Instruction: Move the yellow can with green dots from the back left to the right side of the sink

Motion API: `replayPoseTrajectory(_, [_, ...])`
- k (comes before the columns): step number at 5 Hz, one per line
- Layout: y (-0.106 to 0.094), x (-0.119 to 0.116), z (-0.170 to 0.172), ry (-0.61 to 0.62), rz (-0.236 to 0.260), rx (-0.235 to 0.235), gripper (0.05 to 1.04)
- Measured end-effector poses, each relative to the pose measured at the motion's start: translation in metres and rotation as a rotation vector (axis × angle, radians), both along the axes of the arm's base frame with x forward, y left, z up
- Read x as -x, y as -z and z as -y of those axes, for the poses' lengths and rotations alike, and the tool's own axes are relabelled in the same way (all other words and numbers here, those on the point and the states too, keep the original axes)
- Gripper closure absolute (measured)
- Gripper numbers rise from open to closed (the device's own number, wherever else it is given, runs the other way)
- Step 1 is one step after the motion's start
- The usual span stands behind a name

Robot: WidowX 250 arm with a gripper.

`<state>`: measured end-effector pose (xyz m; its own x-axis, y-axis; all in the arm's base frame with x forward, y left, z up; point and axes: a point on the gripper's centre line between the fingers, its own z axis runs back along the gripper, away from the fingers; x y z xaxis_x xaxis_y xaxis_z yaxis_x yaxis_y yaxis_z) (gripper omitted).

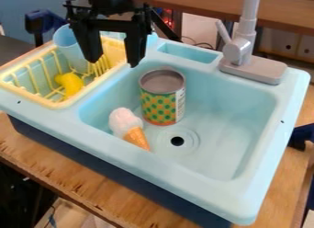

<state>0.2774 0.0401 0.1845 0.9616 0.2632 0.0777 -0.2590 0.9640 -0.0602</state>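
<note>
My gripper hangs over the back edge of the yellow dish rack, its two fingers spread apart with nothing between them. Below and to the right of it, a can with a green and yellow dotted label stands upright in the light blue sink. An ice cream cone toy with a pale pink top lies in the sink at the can's front left, near the drain.
The yellow dish rack at the left holds a yellow toy and a light blue cup. A grey faucet rises at the sink's back right. Wooden tabletop surrounds the sink unit.
</note>
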Motion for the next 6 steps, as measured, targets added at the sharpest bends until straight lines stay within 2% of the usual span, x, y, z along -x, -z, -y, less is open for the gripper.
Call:
replayPoseTrajectory(1, [0.007, 0.000, 0.000, 0.003, -0.024, 0.005, 0.076])
replayPoseTrajectory(2, [0.016, -0.014, 0.006, 0.058, 0.021, 0.045, 0.076])
replayPoseTrajectory(3, [0.026, -0.029, 0.007, 0.092, 0.036, 0.059, 0.076])
replayPoseTrajectory(6, [0.043, -0.055, 0.005, 0.144, 0.028, 0.074, 0.076])
